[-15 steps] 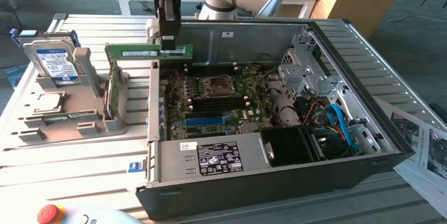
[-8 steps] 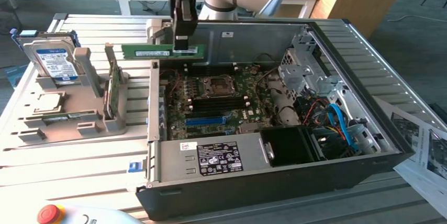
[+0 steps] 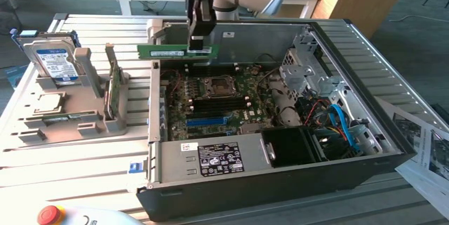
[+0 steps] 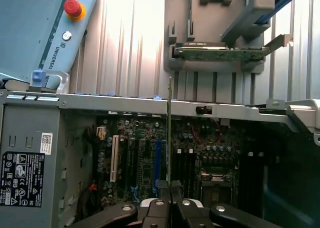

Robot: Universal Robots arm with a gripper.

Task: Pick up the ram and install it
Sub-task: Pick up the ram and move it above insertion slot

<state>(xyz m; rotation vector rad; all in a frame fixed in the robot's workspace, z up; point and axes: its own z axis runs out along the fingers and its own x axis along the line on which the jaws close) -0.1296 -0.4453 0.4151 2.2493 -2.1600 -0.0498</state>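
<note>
The ram (image 3: 172, 51) is a long thin green stick with a white sticker. It hangs level above the back left corner of the open computer case (image 3: 365, 130). My gripper (image 3: 199, 45) is shut on the end of the ram nearer the exterior view's right. In the wrist view the ram (image 4: 169, 133) appears edge-on as a thin line rising from between my fingertips (image 4: 162, 190), over the motherboard (image 4: 145, 153). The black memory slots (image 3: 217, 106) lie below, beside the processor socket (image 3: 217, 85).
A grey holder (image 3: 84, 109) at the exterior view's left carries a hard drive (image 3: 54, 62) and a broader green card (image 3: 110, 85) on edge. The power supply (image 3: 210, 159) fills the case's near side. A red stop button (image 3: 50, 213) and papers (image 3: 428, 151) lie near the table edges.
</note>
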